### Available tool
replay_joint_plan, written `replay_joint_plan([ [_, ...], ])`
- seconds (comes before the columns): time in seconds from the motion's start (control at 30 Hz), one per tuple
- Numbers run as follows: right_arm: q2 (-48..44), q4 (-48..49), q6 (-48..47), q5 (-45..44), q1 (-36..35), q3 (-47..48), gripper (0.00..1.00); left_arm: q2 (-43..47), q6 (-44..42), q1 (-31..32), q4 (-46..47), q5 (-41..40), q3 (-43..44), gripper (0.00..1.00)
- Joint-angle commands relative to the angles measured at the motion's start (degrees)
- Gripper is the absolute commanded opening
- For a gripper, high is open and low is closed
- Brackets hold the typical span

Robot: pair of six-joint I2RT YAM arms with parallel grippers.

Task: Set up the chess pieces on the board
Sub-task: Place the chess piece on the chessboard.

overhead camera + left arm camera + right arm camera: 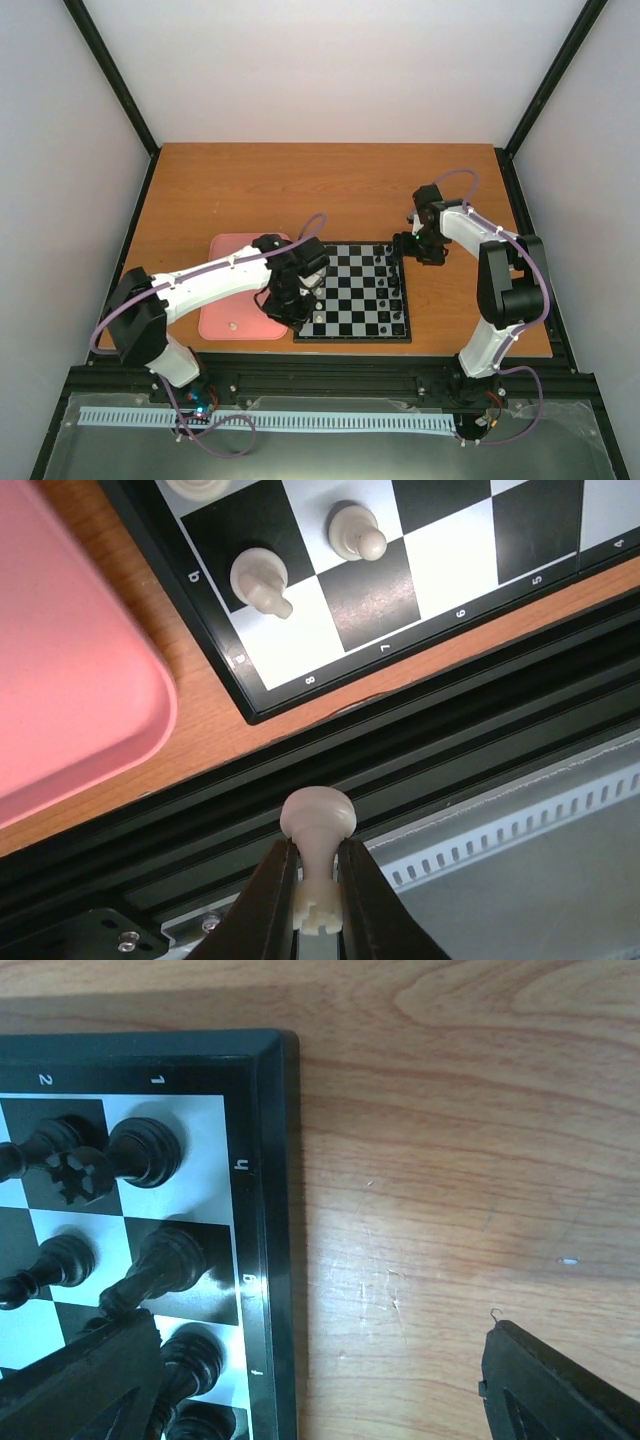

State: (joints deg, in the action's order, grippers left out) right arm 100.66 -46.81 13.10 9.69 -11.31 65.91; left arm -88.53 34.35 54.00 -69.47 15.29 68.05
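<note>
The board (355, 292) lies at the table's near middle. My left gripper (292, 305) hangs over the board's near left corner, shut on a cream chess piece (316, 840) held by its stem, round end pointing away from the wrist. Three cream pieces (262, 580) stand on the board's corner squares (420, 570) in the left wrist view. One cream piece (232, 324) lies on the pink tray. My right gripper (420, 248) is open and empty over the bare wood beside the board's far right corner (265, 1160), one finger (80, 1380) above the black figures.
The pink tray (235, 290) sits just left of the board; its rounded corner shows in the left wrist view (60, 670). Black figures (145, 1150) fill the board's right columns. A black metal rail (450, 710) runs along the table's near edge.
</note>
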Motion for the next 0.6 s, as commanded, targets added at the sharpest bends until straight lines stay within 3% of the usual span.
replay_joint_plan([
  [0.0,0.3,0.8,0.2,-0.4,-0.5,-1.1,1.0,-2.0,-2.1,0.8,2.2,0.2,-0.5,0.06],
  [0.57,0.7,0.8,0.0,-0.4,-0.4,-1.0,1.0,-8.9,-2.5,1.0,7.7,-2.1,-2.1,0.08],
])
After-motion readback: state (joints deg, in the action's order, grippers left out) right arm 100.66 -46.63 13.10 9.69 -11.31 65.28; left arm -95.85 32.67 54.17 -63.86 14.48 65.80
